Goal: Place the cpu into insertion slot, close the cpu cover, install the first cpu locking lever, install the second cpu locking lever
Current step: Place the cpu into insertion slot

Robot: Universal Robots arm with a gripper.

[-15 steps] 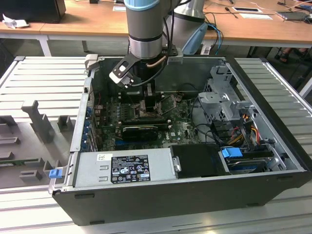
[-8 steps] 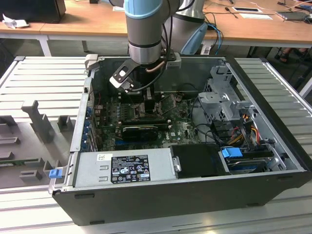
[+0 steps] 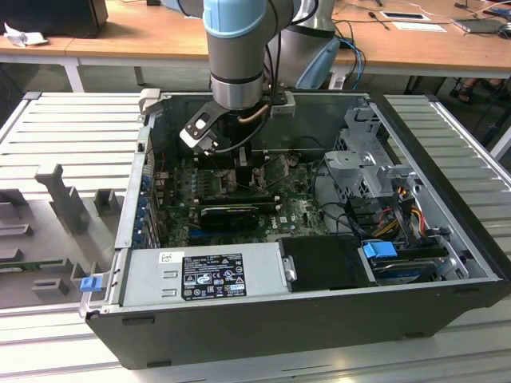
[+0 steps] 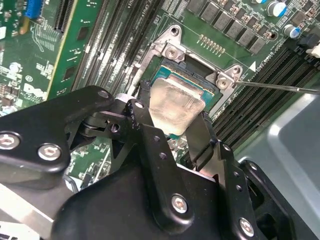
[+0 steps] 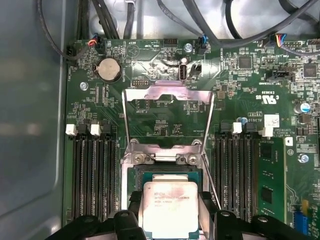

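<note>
The cpu (image 5: 170, 207), a small square chip w/ a dull grey metal top, is clamped between the two black fingers (image 4: 200, 135) of the gripper (image 4: 174, 114). The fingers press on two opposite edges of it, seen in both wrist views. The chip is level, top face up, directly over the insertion slot (image 5: 165, 172), a square socket in the green motherboard (image 5: 150, 65). A strip of the slot shows past the chip on the hinge side, so the chip looks a little short of that side. Whether it touches the socket floor or hangs just above can't be told. It's approx square, so no long axis; its edges run parallel w/ the slot's rim.

The cpu cover (image 5: 167, 93), a thin silvery frame w/ an open window, is swung up & back beyond the slot, clear of the chip. A thin locking lever (image 4: 280, 87) juts out beside the socket and looks unlatched. Long black memory slots (image 5: 92, 175) flank the socket on both sides.

In the exterior view the arm reaches down into an open computer case (image 3: 279, 327), toward its far wall, w/ a black graphics card (image 3: 231, 211) just nearer than the gripper.
</note>
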